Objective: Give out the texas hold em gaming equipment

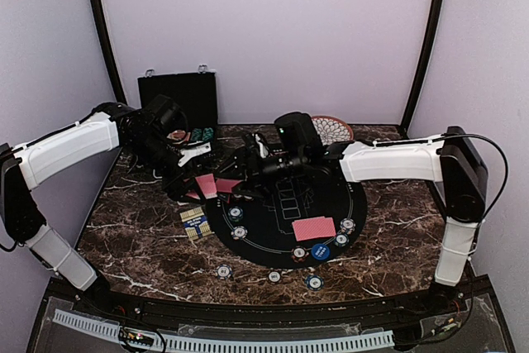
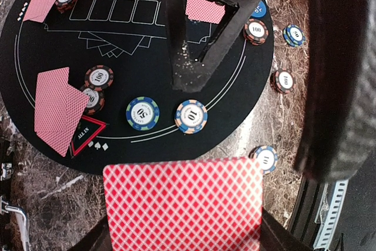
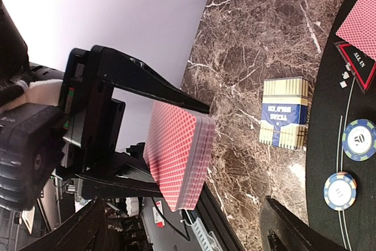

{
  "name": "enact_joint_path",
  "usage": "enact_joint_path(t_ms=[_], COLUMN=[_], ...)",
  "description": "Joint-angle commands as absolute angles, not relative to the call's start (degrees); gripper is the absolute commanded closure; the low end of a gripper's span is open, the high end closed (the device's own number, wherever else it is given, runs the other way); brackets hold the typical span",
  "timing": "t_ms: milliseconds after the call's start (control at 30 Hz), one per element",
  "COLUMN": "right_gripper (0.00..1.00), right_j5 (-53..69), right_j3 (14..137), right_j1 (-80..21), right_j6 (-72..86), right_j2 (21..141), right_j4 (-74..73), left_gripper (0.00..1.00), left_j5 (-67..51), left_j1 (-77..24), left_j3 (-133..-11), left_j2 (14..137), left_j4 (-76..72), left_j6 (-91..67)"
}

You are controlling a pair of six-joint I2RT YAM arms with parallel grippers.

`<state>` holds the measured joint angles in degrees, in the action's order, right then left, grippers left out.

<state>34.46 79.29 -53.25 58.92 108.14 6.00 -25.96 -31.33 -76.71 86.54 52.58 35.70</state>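
The left gripper point(image 3: 182, 151) is clenched on the deck of red-backed cards point(image 3: 170, 145), held off the table just left of the black mat point(image 1: 264, 233). The right gripper point(image 3: 185, 204), jaws spread wide, faces the deck. It should pinch the top card only, slide it clear, then carry it rightward to an unfilled seat.

— The table top point(image 1: 140, 245) looks like dark polished marble: glossy, with white veins.
— The round mat point(image 1: 258, 244) on it is matt black, maybe cloth.
— The deck point(image 3: 179, 160) has smooth red paper backs. The card box point(image 3: 285, 119) looks like slightly shiny cardboard.
— The chips point(image 2: 191, 116) look like hard plastic, and the arm shells point(image 1: 70, 146) like smooth white plastic.
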Motion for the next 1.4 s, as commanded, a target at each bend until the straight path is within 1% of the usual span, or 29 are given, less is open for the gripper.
enact_joint_path(t_ms=[0, 233, 733, 1067, 1367], right_gripper=[0.1, 0.1, 0.14, 0.15, 0.16], right_j5=[35.9, 38.2, 40.3, 42.7, 44.7], right_j3=[78.9, 78.6, 80.1, 86.0, 90.0], right_j1=[-53.5, -53.7, -54.2, -54.4, -54.8], right_j6=[60.4, 63.1, 63.8, 68.9, 71.4], right_j2=[108.1, 109.3, 112.5, 118.9, 123.4], right_j4=[10.9, 14.7, 14.5, 20.6, 22.5], left_gripper=[1.0, 1.0, 1.0, 1.0, 1.0], left_j5=[-26.9, -27.0, -27.5, -27.9, -27.8], left_j1=[-31.0, -31.0, -31.0, -31.0, -31.0], left_j3=[-77.2, -78.0, -78.5, -78.2, -77.7], left_j2=[84.7, 84.9, 84.9, 84.7, 84.6], left_j4=[52.4, 52.5, 53.2, 53.2, 53.0], left_j6=[35.6, 35.4, 35.5, 35.5, 35.7])
